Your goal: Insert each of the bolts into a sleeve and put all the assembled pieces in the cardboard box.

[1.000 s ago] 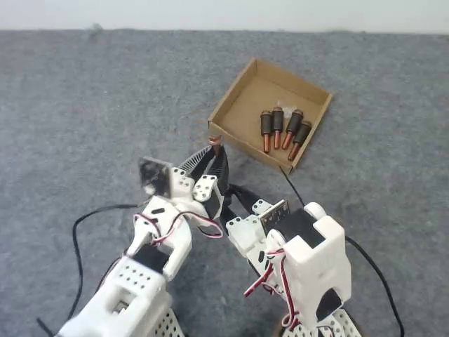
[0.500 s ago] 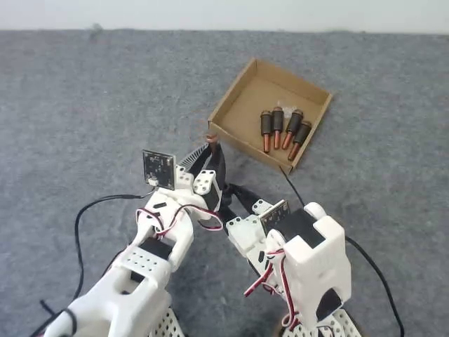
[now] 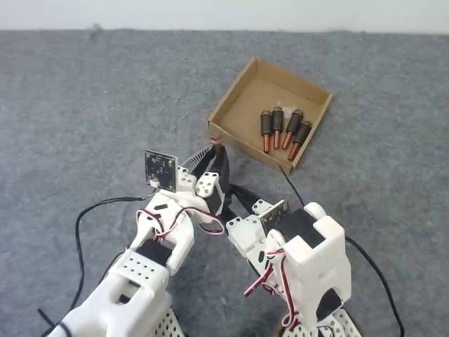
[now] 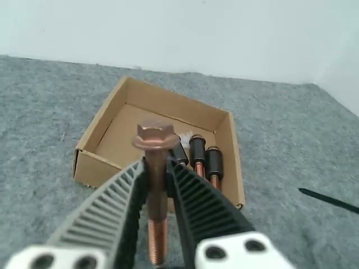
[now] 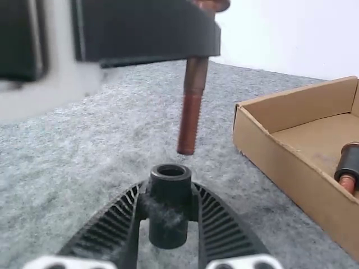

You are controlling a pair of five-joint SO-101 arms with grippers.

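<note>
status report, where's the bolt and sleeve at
Left gripper shut on bolt, right gripper shut on sleeve. Bolt tip above sleeve mouth, not yet in. Nothing between them; four assembled pieces in cardboard box.

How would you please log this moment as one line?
left hand: bolt | right hand: sleeve | bolt outside sleeve | box: four assembled pieces
</note>
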